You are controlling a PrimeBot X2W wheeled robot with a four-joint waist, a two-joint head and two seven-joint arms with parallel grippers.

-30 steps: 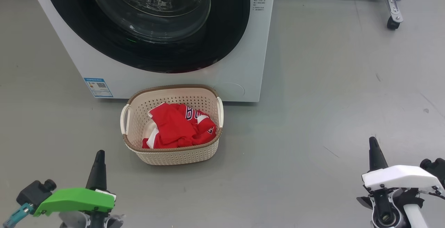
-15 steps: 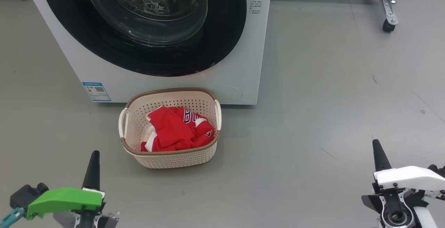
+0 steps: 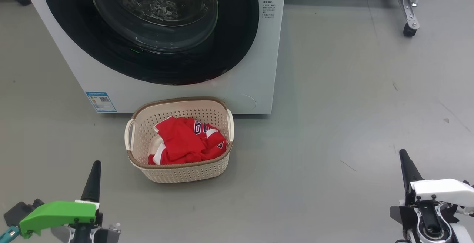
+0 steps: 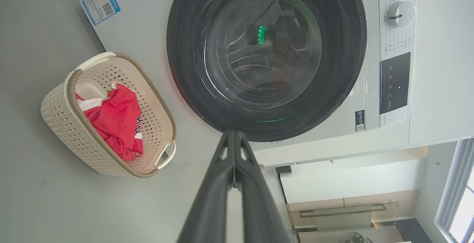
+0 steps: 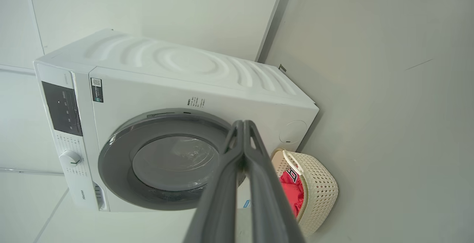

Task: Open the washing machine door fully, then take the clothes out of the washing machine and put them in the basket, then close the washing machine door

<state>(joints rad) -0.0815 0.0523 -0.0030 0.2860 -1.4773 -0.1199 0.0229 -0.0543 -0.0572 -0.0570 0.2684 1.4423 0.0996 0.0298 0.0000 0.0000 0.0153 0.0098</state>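
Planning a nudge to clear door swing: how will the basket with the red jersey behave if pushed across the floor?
Probably slides: the basket looks like thin perforated plastic on a smooth grey floor. Likely light, since the clothes inside are one crumpled heap. A push high at the rim might tip it; low looks safer.

Washing machine door (image 5: 174, 161) closed, clothes (image 5: 289, 189) in basket (image 5: 322, 191), right end effector (image 5: 243, 123) pinched together
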